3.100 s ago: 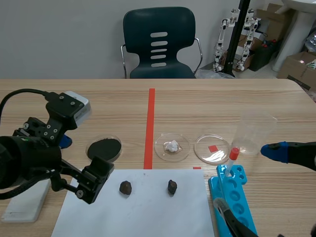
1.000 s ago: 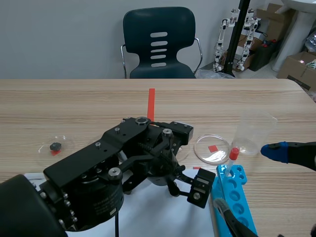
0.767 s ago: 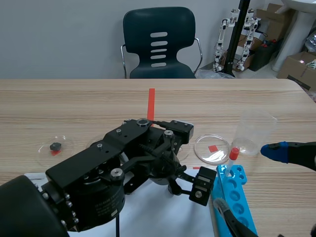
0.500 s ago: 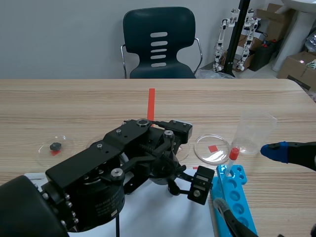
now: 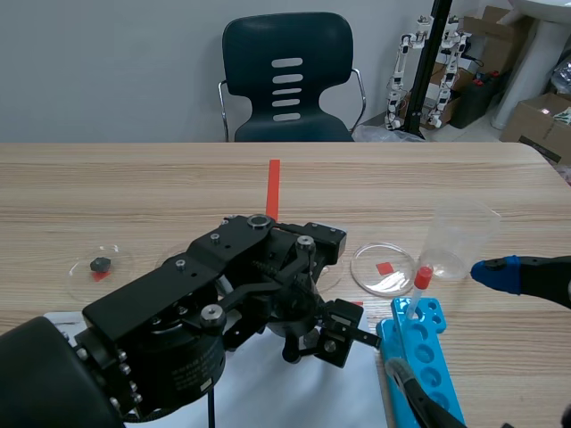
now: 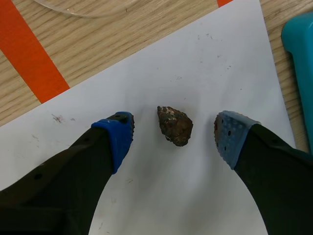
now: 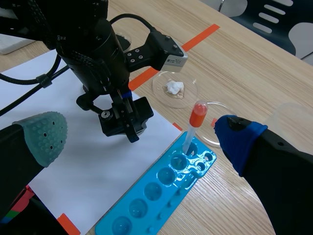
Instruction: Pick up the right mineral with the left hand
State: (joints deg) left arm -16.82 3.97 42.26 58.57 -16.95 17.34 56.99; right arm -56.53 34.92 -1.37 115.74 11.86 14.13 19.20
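**Left wrist view.** The left pincer [image 6: 173, 129] stands open over the white paper sheet [image 6: 220, 63]. Its two blue pads [image 6: 120, 137] flank the mineral [image 6: 174, 125] and touch it on neither side. The mineral, a dark brown rough lump, lies flat on the sheet between the fingers. A strip of bare paper shows on each side of it, and more bare paper ahead of it. The orange tape [image 6: 29, 54] on the table [image 6: 161, 29] meets the sheet's far edge. The sheet's right edge runs just beside the blue tube rack [image 6: 301, 73].

**Scene view.** The left arm [image 5: 178, 321] reaches past the middle and hides the mineral. The stone's place is the right part of the sheet, near the rack.

**Right wrist view.** The right pincer [image 7: 141, 134] is open and holds nothing, with its fingers wide apart above the rack. A red-capped tube [image 7: 192, 129] stands in the rack's far end. Far of the sheet lie a dish with a white lump [image 7: 175, 88] and a dish with a red square [image 5: 384, 267], with a clear beaker [image 5: 464, 241] to their right. No lettering can be read on any item.
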